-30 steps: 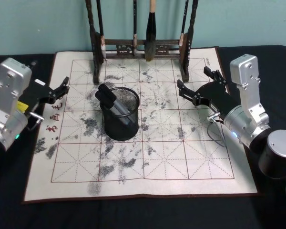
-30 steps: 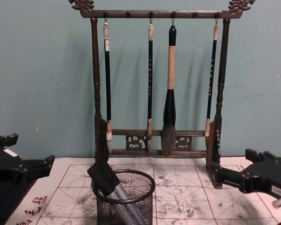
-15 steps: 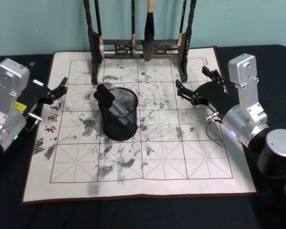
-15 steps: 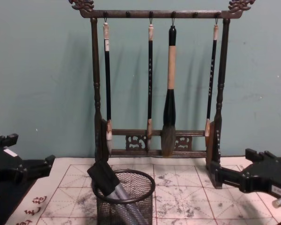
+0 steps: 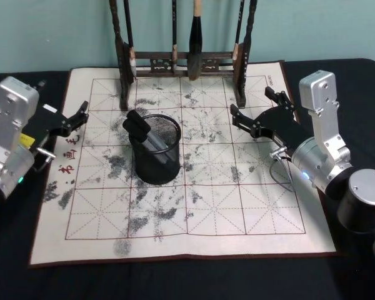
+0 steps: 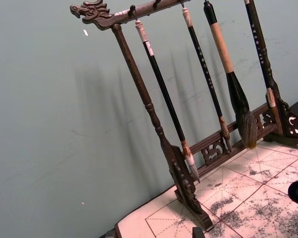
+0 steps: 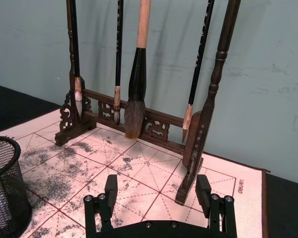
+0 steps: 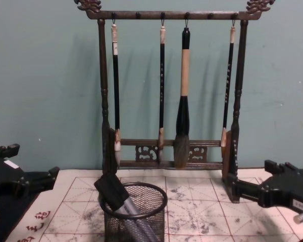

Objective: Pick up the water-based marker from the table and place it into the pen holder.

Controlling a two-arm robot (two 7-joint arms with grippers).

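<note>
Already the water-based marker (image 5: 141,128) stands slanted inside the pen holder (image 5: 157,150), its black cap poking above the rim on the holder's left side. From the head view the black mesh cup sits on the ink-stained calligraphy mat (image 5: 237,206), on the near side of the brush rack (image 5: 181,59) and between the two arms. The left gripper (image 5: 82,114) hovers over the mat's left border with its fingers spread and nothing between them; the right gripper (image 5: 257,112) hangs over the mat's right part, released as well, well apart from the cup. Seen from the chest, the marker's grey barrel (image 8: 133,218) shows through the mesh, which the head view hardly gives, and the whole rack rises behind with four brushes hanging from its top bar, the thick one (image 8: 182,121) third from the left. The right wrist view shows that arm's two fingers parted, the rack's right post beyond them and a slice of the holder at the edge. The left wrist view gives the rack's carved end and the hanging brushes against the wall. A red grid is printed on the mat, which lies on a black table (image 5: 175,281); a plain teal wall (image 8: 40,75) closes the room behind.
</note>
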